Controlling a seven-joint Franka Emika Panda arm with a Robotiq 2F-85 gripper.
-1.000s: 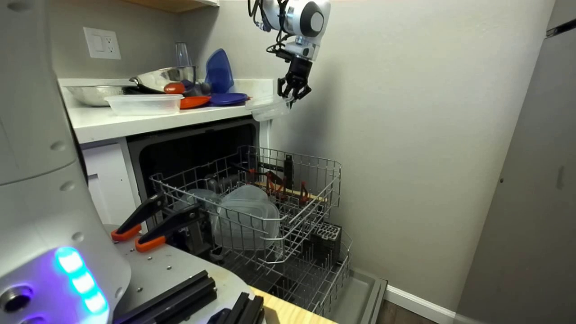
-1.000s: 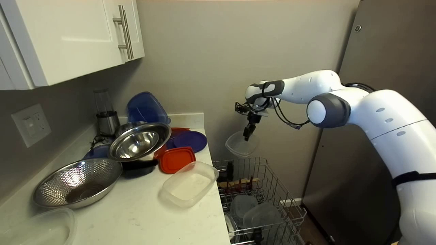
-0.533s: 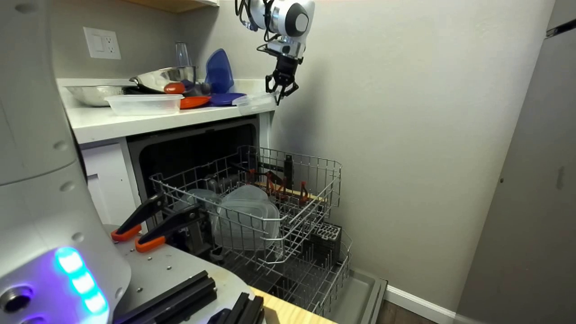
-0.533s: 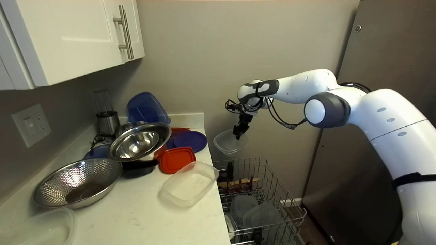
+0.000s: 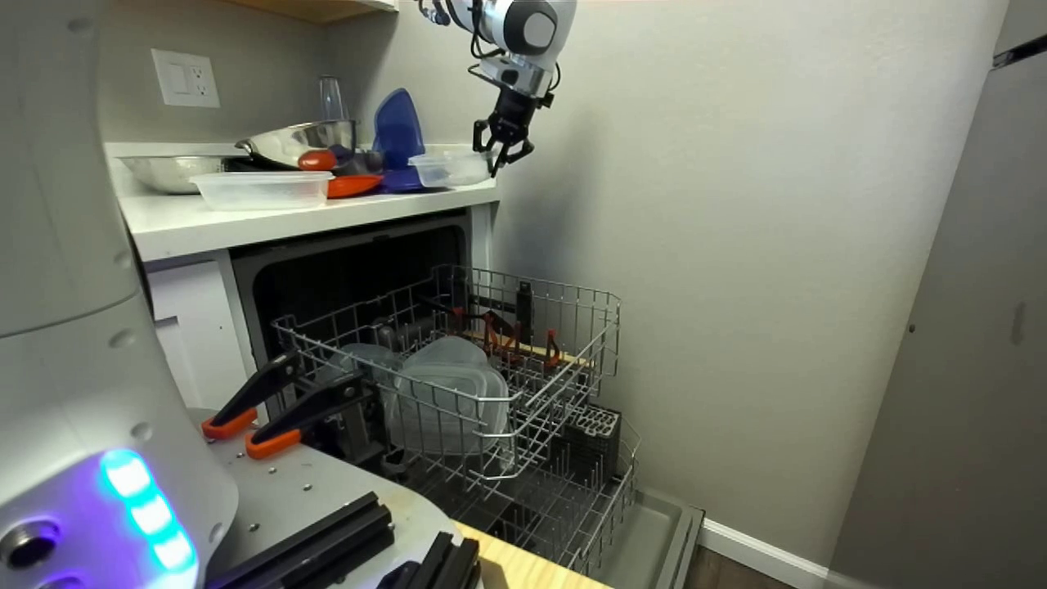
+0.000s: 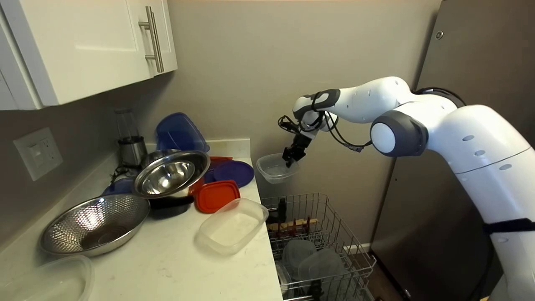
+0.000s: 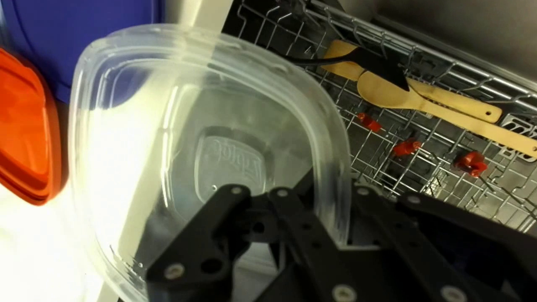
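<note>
White counter (image 6: 167, 267); end effector (image 6: 290, 160) grips clear container (image 7: 228, 161) embossed "Ziploc".

— What colour is the gripper (image 7: 327, 201)?
— Black, with silver screws (image 7: 173, 271) dotting its links (image 7: 297, 216).
— And above it?
— Thin black cables (image 6: 353, 147) looping below a white arm (image 6: 363, 102).
— Farther from the gripper?
— A charcoal collar (image 6: 408, 133) round a white cap (image 6: 383, 138), grey oval marks (image 6: 480, 153), a black strap (image 6: 508, 226), and blue-glowing lights (image 5: 151, 517) on the base (image 5: 74, 393).

Kitchen, pale counter (image 6: 175, 259) below white cupboard (image 6: 96, 46), open dishwasher (image 5: 360, 266), loaded upper rack (image 5: 495, 399) pulled out, wooden spoon (image 7: 386, 90) inside, colander (image 6: 94, 215), steel bowls (image 6: 167, 174) and lids (image 6: 217, 196) on counter.
</note>
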